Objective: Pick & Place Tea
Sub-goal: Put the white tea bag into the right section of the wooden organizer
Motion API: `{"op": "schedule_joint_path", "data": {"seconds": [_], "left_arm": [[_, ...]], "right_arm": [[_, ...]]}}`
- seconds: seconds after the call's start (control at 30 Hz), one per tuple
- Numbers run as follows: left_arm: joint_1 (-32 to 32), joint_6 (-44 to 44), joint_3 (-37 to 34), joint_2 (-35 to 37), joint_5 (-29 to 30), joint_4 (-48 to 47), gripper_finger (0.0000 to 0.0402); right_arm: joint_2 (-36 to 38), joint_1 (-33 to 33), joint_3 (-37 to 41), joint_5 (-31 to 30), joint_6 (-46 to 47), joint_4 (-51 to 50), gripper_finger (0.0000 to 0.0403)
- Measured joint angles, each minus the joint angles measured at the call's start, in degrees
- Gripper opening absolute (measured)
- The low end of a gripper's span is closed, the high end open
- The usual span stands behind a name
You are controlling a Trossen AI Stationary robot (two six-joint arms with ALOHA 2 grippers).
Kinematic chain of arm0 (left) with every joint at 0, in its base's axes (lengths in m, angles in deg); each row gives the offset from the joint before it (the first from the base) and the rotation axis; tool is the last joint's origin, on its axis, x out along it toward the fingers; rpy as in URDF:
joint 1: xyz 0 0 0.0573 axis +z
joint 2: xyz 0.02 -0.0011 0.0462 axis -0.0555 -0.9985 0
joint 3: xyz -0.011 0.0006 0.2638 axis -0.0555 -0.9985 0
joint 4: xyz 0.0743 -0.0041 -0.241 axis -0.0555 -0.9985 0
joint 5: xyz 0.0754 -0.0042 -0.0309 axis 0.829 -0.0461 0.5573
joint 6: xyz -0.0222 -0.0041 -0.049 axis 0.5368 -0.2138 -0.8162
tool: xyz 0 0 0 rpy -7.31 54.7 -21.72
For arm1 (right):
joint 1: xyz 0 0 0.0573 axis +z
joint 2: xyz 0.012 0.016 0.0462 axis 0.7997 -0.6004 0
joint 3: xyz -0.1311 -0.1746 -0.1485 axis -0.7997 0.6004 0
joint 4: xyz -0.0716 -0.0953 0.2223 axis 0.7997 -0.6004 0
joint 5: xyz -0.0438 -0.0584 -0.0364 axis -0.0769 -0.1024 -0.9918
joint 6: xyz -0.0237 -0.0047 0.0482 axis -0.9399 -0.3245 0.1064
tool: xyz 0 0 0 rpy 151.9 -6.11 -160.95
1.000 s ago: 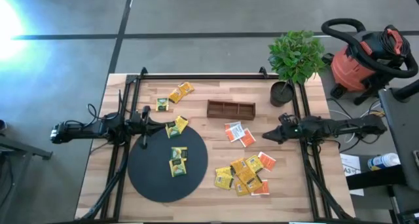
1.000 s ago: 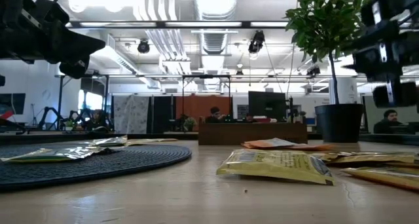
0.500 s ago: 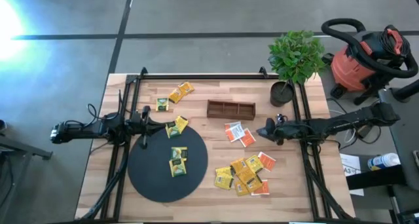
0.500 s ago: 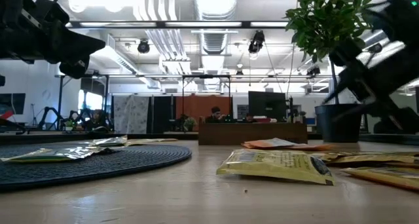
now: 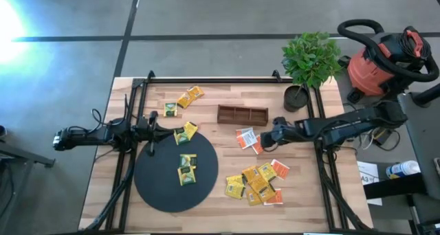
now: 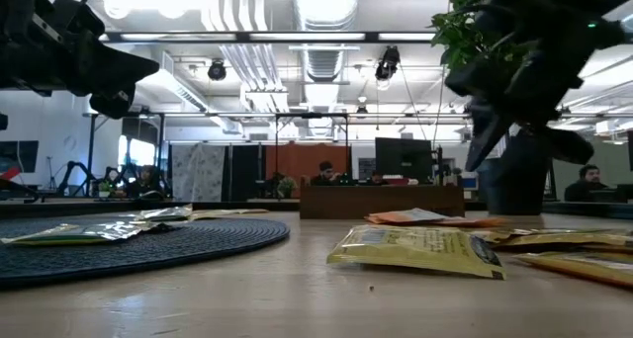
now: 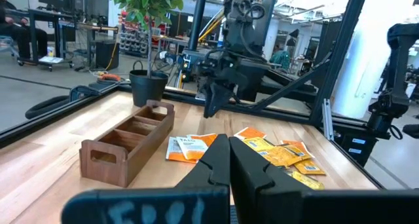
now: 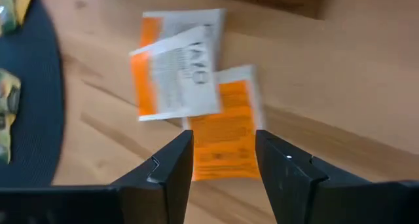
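Observation:
The tea is several small flat sachets. Yellow ones lie on the black disc (image 5: pixel 187 168), near the far-left corner (image 5: pixel 187 98) and in a pile at the near right (image 5: pixel 256 183). Orange-and-white ones (image 5: pixel 247 139) lie flat on the wood beside the pile. My right gripper (image 5: pixel 270 136) hangs open and tipped downward just above these orange sachets (image 8: pixel 226 135), its fingers (image 8: pixel 171 164) standing either side of one without touching it. My left gripper (image 5: pixel 155 129) waits shut at the disc's far-left edge, level above the table (image 7: pixel 229 160).
A brown wooden tray (image 5: pixel 242 114) stands just beyond the orange sachets. A potted plant (image 5: pixel 307 64) sits at the far right corner. Black frame rails (image 5: pixel 317 135) run along the table's sides. A red shop vacuum (image 5: pixel 385 60) stands on the floor off the right.
My right gripper has reached out from the right rail toward the table's left, over the orange sachets, and has tipped from level to pointing steeply down. The sachets have not moved.

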Motion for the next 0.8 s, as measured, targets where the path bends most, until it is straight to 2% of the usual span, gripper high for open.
{"op": "schedule_joint_path", "data": {"seconds": [0.07, 0.37, 0.6, 0.8], "left_arm": [[0.02, 0.0, 0.0, 0.01, 0.01, 0.02, 0.0], [0.01, 0.0, 0.0, 0.0, 0.01, 0.01, 0.0], [0.01, 0.0, 0.0, 0.0, 0.01, 0.02, 0.0], [0.02, 0.0, 0.0, 0.01, 0.01, 0.02, 0.0]], "right_arm": [[-2.96, -1.18, -1.61, 1.81, -3.24, 1.99, 0.0162], [-14.15, -5.87, -7.6, 2.46, -13.38, 2.23, 0.0162], [-20.16, -8.18, -10.85, 6.08, -19.82, 2.51, 0.0162], [-23.9, -8.68, -12.16, 6.5, -22.47, 2.94, 0.0162]]}}
